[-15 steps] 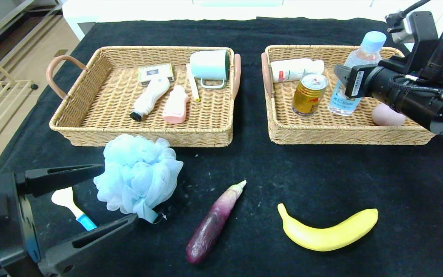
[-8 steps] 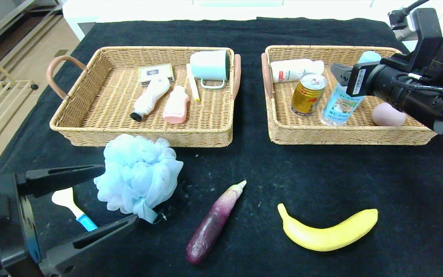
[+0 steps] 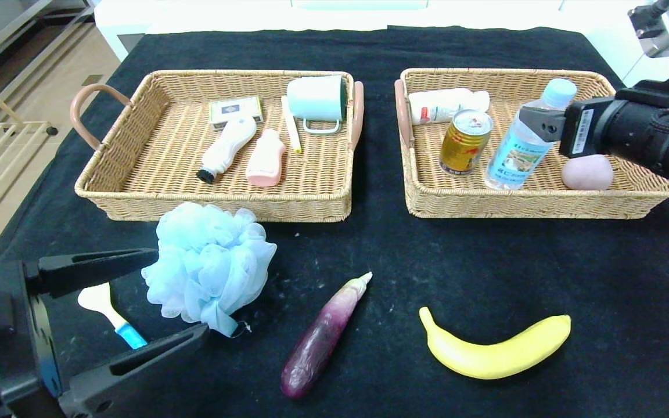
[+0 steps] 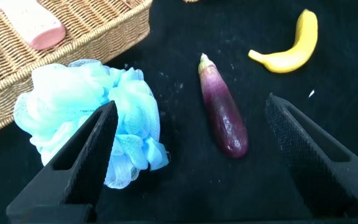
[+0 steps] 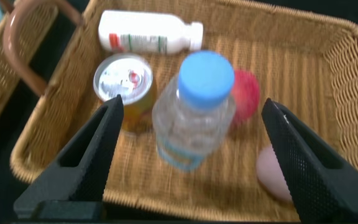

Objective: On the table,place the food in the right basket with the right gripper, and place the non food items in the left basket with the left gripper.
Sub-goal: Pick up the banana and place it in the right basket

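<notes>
The right basket (image 3: 520,206) holds a gold can (image 3: 465,142), a leaning clear bottle with a pale blue cap (image 3: 520,145) and a red peach (image 5: 246,93). My right gripper (image 5: 191,109) hangs open above that bottle, a finger on either side and neither touching it. On the black table (image 3: 485,261) lie a purple eggplant (image 3: 323,337) and a yellow banana (image 3: 497,351). The blue pouf (image 3: 209,267) and the blue-handled scoop (image 3: 108,313) sit in front of the left basket (image 3: 137,203). My left gripper (image 3: 180,292) stays open well above the table at the near left, beside the pouf.
A white bottle (image 3: 448,104) and a pale pink round thing (image 3: 587,172) also lie in the right basket. The left basket holds a mint mug (image 3: 317,98), a card box (image 3: 234,110), a white brush (image 3: 227,148), a pink bottle (image 3: 266,158) and a stick.
The right gripper's jaws opened wide and the arm drew back to the right. The bottle went from upright in the grip to leaning in the basket. The left arm stayed still.
</notes>
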Tool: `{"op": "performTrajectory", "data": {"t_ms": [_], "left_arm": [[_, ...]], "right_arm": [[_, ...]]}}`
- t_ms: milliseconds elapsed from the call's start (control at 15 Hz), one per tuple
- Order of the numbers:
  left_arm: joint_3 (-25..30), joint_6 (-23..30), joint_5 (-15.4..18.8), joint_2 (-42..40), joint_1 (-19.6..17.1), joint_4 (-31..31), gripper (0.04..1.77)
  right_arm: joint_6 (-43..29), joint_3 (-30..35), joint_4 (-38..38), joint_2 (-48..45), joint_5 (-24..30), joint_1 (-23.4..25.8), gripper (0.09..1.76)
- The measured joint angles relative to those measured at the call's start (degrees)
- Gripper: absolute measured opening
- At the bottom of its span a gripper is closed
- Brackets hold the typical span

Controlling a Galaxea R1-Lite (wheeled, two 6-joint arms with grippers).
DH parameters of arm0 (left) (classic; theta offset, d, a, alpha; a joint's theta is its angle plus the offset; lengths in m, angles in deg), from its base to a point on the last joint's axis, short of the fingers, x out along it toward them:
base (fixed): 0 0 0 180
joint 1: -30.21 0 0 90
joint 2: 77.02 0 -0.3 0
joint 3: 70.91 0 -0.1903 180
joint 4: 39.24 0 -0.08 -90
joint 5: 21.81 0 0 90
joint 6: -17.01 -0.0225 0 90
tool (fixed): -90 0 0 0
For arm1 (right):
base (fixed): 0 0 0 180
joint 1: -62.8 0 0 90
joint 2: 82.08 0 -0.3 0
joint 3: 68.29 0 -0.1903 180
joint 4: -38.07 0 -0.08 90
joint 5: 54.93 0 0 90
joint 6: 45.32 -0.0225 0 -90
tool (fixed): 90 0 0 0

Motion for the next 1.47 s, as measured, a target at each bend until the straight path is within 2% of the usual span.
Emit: {"op": "performTrajectory", "data": {"t_ms": [333, 467, 800, 1000, 1267, 1467], "left_arm": [[-0.1, -0.5, 0.0, -0.3, 0.0, 0.0, 1.72], [-0.1, -0.5, 0.0, -0.4, 0.0, 0.0, 1.72], [0.0, -0.5, 0.0, -0.3, 0.0, 0.0, 1.72], [0.0, -0.5, 0.0, -0.1, 0.0, 0.0, 1.72], [0.2, -0.5, 0.0, 0.0, 0.0, 0.0, 1.72], [0.3, -0.5, 0.0, 0.0, 0.0, 0.0, 1.72]], "right_arm": [[-2.0, 2.4, -26.8, -12.4, 0.0, -3.3, 1.67], [-9.8, 2.9, -35.6, -15.8, -0.3, -6.0, 1.68], [-29.8, 4.7, -47.2, -17.7, -0.6, -9.8, 1.69], [-41.3, 5.7, -53.9, -17.0, -0.6, -14.6, 1.7], [-49.3, 4.8, -56.9, -13.2, -0.6, -17.2, 1.7], [-57.8, -0.7, -65.5, -8.9, -0.5, -17.6, 1.7]]}}
